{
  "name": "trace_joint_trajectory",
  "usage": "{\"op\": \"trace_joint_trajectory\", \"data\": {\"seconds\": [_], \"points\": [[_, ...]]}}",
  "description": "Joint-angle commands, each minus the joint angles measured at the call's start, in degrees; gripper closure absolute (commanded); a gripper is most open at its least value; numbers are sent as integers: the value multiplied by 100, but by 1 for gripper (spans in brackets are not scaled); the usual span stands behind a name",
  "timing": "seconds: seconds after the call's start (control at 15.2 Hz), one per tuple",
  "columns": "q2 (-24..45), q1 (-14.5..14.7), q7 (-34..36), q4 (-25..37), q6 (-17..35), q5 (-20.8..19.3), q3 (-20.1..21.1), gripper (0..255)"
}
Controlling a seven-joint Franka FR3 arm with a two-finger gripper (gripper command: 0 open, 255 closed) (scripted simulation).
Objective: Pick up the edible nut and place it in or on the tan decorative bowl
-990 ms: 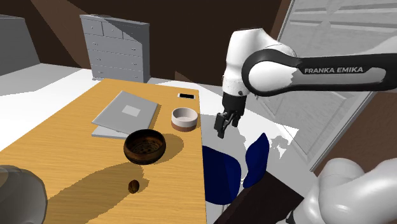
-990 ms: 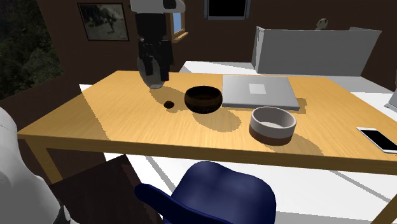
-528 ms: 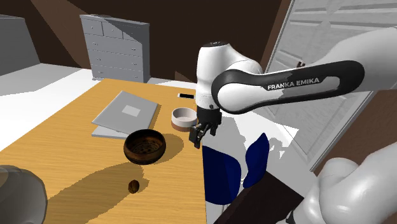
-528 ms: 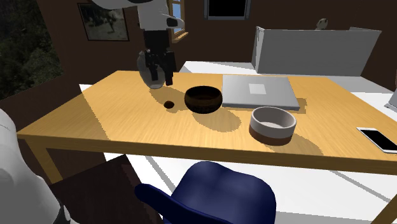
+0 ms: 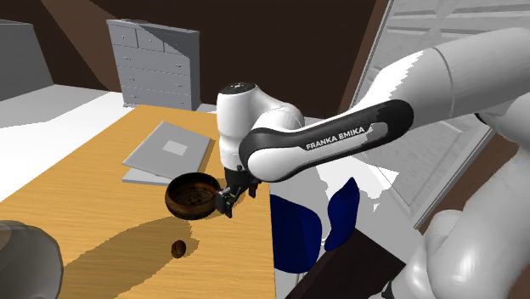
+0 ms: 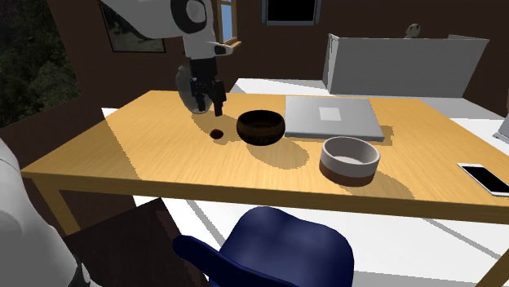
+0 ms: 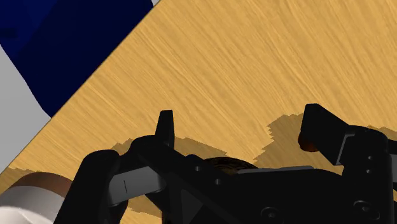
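nut (image 5: 178,249) sits untouched on the table (image 5: 93,191), lower left of the shoulder view. gripper (image 5: 228,201) hangs empty beside the dark bowl (image 5: 194,195), fingers apart. nothing done yet, i judge: grasp, lift and carry to the pale bowl (image 6: 350,159) all remain.

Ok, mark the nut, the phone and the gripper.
nut (image 6: 217,133), second exterior view, its top.
phone (image 6: 487,178), second exterior view, middle of screen.
gripper (image 6: 208,106), second exterior view, midway between fingertips.
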Motion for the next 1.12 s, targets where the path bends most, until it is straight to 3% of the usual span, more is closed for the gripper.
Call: {"op": "trace_joint_trajectory", "data": {"seconds": [0.0, 0.66, 0.92, 1.06], "points": [[472, 69, 267, 254, 169, -235, 101, 0], [2710, 809, 1325, 2068, 270, -1395, 135, 0], [3624, 1220, 1548, 3037, 124, -1736, 18, 0], [3715, 1250, 1567, 3078, 171, -1770, -9, 0]]}}
